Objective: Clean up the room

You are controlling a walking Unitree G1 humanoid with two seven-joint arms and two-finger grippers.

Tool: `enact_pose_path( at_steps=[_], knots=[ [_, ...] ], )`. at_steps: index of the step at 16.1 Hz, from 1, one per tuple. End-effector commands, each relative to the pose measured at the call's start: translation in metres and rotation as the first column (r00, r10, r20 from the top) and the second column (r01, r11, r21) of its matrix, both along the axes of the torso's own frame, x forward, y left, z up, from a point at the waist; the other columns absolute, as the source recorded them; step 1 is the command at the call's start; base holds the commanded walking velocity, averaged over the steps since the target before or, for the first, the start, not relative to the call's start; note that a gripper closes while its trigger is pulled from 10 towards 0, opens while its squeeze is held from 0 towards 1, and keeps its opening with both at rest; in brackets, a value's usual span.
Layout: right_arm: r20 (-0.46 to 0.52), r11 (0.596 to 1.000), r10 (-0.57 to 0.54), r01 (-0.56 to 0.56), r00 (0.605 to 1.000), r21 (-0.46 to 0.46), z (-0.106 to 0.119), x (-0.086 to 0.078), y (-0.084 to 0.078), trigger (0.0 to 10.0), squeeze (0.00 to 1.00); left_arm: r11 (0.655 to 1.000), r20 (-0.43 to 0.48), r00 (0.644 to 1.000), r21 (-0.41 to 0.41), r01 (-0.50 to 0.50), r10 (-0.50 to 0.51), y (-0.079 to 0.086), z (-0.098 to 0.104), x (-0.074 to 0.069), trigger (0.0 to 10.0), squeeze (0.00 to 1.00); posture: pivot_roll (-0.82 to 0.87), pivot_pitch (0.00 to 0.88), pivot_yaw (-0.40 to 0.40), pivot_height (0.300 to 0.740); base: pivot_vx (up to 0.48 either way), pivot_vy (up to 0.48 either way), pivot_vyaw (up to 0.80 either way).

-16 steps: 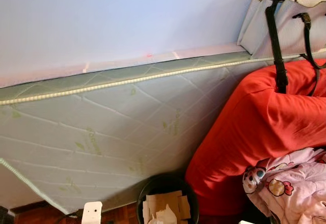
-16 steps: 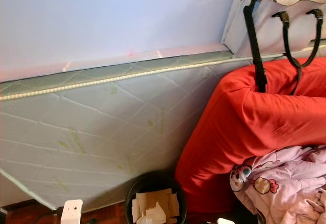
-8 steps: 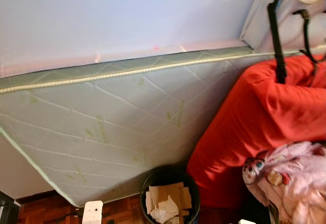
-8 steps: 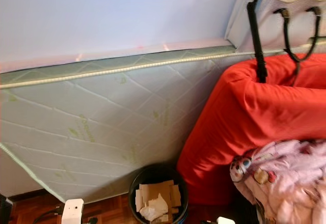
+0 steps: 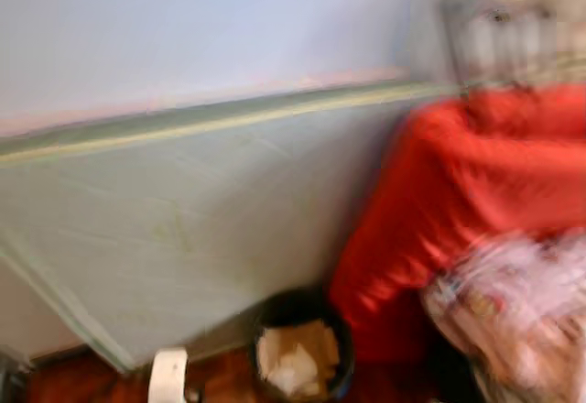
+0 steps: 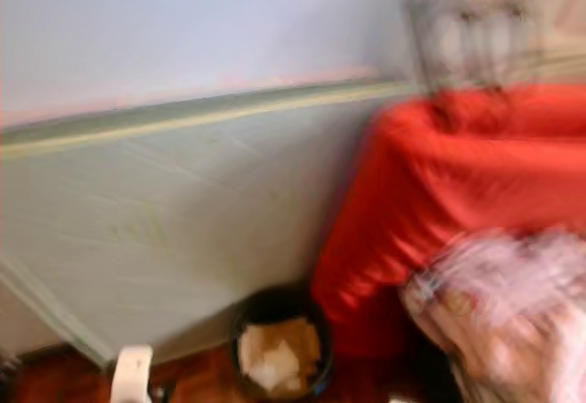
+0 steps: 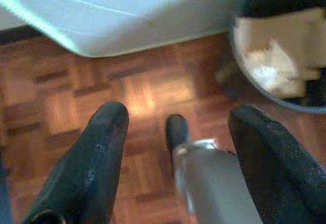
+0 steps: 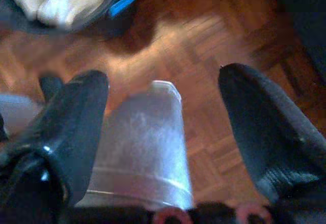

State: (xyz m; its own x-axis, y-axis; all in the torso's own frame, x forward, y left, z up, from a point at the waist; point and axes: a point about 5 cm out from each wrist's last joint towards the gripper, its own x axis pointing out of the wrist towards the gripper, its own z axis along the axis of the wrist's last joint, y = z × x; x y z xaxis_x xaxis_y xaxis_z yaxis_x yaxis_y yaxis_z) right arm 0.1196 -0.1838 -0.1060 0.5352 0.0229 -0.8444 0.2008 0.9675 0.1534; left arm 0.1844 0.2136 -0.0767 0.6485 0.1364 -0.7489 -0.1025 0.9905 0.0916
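Red beanbag (image 5: 458,211): beside round black bin of paper scraps (image 5: 298,353).
Left claw (image 7: 175,147): spread, empty.
Right claw (image 8: 163,147): spread, empty.
Risk: blurred view, misjudged reach may tip bin.

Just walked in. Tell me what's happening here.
Nothing is being handled right now. The head views are blurred, so the robot is probably moving. Ahead, a pale mattress leans against the wall, with a round black bin holding cardboard and paper scraps on the wood floor at its foot. Right of the bin sits a red cushion with pink patterned fabric over it. The left end effector and right end effector hang open and empty above the floor.
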Motion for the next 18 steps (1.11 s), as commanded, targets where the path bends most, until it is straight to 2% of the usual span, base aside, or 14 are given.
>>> enact_pose_path(
  at_steps=[1,5,13,16,18],
  knots=[
    [0.009,1.000,0.011,-0.011,1.000,-0.012,0.0010,0.0019,-0.0017,10.0,0.00,1.000,-0.055,0.998,-0.006,0.000,-0.001,-0.0020,-0.0073,-0.0132,10.0,0.00,0.06,0.000,-0.037,0.740,0.000,0.000,0.00],
    [0.007,1.000,0.012,-0.012,1.000,-0.014,0.0007,0.0010,-0.0019,10.0,0.00,1.000,-0.058,0.998,-0.005,0.003,-0.004,-0.0018,-0.0077,-0.0141,10.0,0.00,0.06,0.000,-0.037,0.740,0.000,0.000,0.00],
    [-0.011,1.000,0.015,-0.015,1.000,-0.014,-0.0001,-0.0010,-0.0026,10.0,0.00,1.000,-0.054,0.998,0.010,0.025,-0.025,-0.0017,-0.0072,-0.0134,10.0,0.00,0.06,0.000,-0.043,0.740,0.000,0.000,-0.69],
    [-0.010,1.000,0.012,-0.013,1.000,-0.012,-0.0001,-0.0001,-0.0015,10.0,0.00,0.999,-0.053,0.998,0.026,0.040,-0.039,-0.0004,-0.0064,-0.0125,10.0,0.00,0.06,0.000,-0.041,0.740,0.000,-0.381,-0.70],
    [-0.008,1.000,0.014,-0.014,1.000,-0.009,0.0000,0.0007,-0.0003,10.0,0.00,0.999,-0.049,0.998,0.026,0.028,-0.027,0.0012,-0.0055,-0.0111,10.0,0.00,0.07,0.000,-0.042,0.740,0.000,0.000,-0.70]
  ],
)
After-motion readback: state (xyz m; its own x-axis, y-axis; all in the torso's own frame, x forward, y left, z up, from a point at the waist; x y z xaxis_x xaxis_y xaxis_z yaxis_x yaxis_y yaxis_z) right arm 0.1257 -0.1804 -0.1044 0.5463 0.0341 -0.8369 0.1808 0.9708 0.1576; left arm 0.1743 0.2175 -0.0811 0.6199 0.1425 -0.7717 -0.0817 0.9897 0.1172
